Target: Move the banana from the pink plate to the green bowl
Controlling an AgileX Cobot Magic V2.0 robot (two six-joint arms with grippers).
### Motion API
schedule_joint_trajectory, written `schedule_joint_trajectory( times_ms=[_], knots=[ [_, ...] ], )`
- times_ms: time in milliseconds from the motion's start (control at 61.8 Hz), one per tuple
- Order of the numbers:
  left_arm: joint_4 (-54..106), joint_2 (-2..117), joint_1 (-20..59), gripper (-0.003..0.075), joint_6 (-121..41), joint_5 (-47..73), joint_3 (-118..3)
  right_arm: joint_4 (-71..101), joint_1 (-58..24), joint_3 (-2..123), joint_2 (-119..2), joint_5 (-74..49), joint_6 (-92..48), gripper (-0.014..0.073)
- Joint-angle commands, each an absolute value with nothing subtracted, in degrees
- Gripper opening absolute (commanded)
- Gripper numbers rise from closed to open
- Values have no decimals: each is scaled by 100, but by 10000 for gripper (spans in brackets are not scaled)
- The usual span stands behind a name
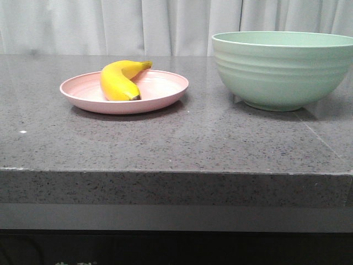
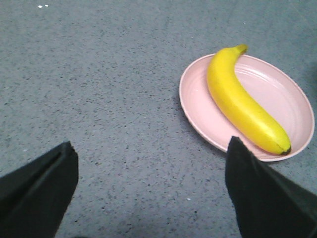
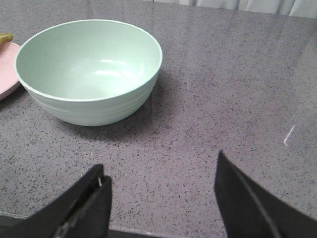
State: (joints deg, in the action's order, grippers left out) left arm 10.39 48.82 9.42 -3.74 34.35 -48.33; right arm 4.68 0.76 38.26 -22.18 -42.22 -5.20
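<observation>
Fingers are spreading wide on both sides and gripping nothing: the left gripper (image 2: pixel 151 191) is hanging open over bare counter with the plate just off one fingertip, and the right gripper (image 3: pixel 161 198) is gaping the same way, apart from the bowl. Neither arm is showing in the front view.

So we're looking at the very start, folks. The banana (image 1: pixel 120 80) is lying on its side across the pink plate (image 1: pixel 83 98), dark tip toward the camera in the front view and stem pointing away toward the back, untouched. The green bowl (image 1: pixel 281 69) is sitting well apart to the plate's right, and the right wrist view is showing its inside empty and clean. Nothing is done yet, I'd say: the reach, the grasp, the lift, the carry and the drop are all waiting. The left gripper is looking like the natural one for the pick, being the one near the plate.

Everything is resting on a dark grey speckled stone counter (image 1: pixel 176 143), glossy enough to be catching soft reflections, with a thick front edge. Behind it, a pale pleated curtain (image 1: pixel 110 25) is closing off the room.
</observation>
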Motion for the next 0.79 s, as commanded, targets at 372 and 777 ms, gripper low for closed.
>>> schedule_joint_trajectory(
  times_ms=[372,777],
  knots=[
    [1030,6447,2764,600,-70,3367,-6221,481,106,3966,-2322,-3581,-563,473],
    [661,8719,2825,600,1109,5450,-8539,481,106,3966,-2322,-3496,-563,473]
  ],
)
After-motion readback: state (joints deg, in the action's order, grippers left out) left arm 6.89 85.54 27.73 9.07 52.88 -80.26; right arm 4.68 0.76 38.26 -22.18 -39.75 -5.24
